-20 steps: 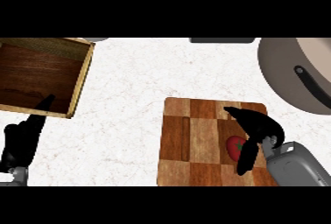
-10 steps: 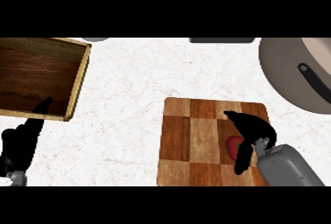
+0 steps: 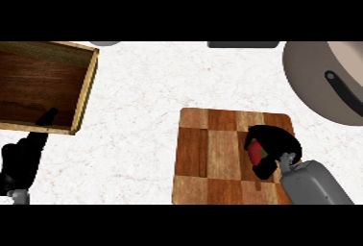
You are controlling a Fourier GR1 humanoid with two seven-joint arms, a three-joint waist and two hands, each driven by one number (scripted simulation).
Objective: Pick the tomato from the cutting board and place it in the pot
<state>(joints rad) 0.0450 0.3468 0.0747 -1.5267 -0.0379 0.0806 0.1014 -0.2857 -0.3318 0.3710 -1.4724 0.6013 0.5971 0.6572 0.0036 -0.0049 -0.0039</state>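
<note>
at the desk's left edge the left robot hand (image 3: 25, 161) rests with fingers straight and apart, holding nothing, one fingertip overlapping the near rim of a wooden box (image 3: 83, 91) that fills the far left corner. it looks parked there to stay clear of the work. the white desk (image 3: 149, 96) lies bare between the box and the cutting board (image 3: 205, 158), which sits toward the near right. on the board's right half the right robot hand (image 3: 273, 151) is curled down over the tomato (image 3: 256, 152), fingers clamped round it so only a red sliver with a bit of green shows on the hand's left side; the tomato seems not yet lifted off the board, though that is hard to tell. the grasp from above probably suits a straight lift. the pot (image 3: 315, 81) stands at the far right edge, just beyond the board's far right corner, and its dark handle (image 3: 345, 92) lies on the pot's outer side, a thing to steer round when carrying the tomato in. two grey things at the far edge are cut off.
</note>
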